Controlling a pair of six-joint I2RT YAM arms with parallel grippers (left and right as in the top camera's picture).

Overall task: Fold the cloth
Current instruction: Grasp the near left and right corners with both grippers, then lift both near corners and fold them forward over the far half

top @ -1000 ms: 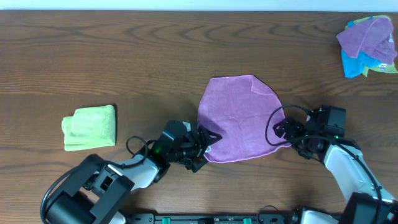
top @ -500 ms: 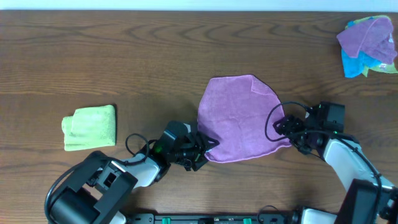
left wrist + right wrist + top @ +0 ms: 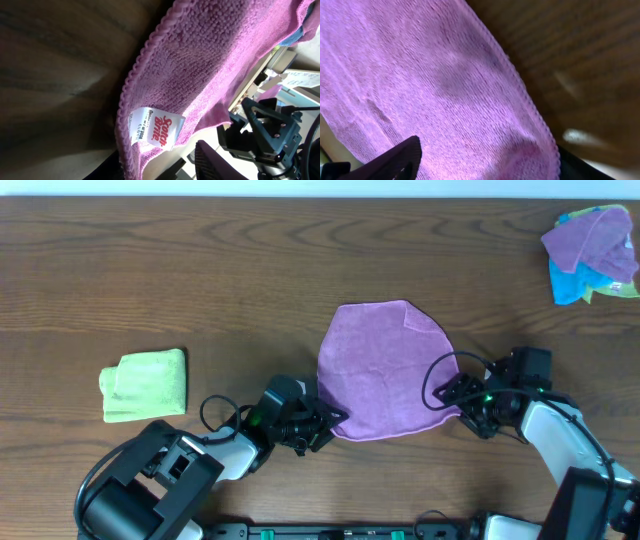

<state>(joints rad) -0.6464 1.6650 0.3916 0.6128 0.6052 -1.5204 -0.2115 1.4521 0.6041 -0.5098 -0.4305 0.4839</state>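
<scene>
A purple cloth (image 3: 385, 370) lies spread flat on the wooden table, its far right corner turned over. My left gripper (image 3: 330, 420) sits low at the cloth's near left corner. In the left wrist view that corner (image 3: 150, 130), with its white label, hangs between the jaws of the left gripper (image 3: 160, 167); one finger (image 3: 220, 162) still stands apart from the fabric. My right gripper (image 3: 455, 395) is at the near right corner. Seen from the right wrist, the right gripper (image 3: 485, 165) is open, with its fingers (image 3: 395, 160) wide on either side of the cloth's hemmed edge (image 3: 540, 145).
A folded green cloth (image 3: 145, 385) rests at the left of the table. A heap of purple, blue and green cloths (image 3: 592, 255) sits at the far right corner. Both arms reach in from the table's near edge.
The left jaws have narrowed a good deal around the cloth's near left corner. The right gripper has shifted slightly left onto the near right corner and narrowed a little. The cloth has not moved.
</scene>
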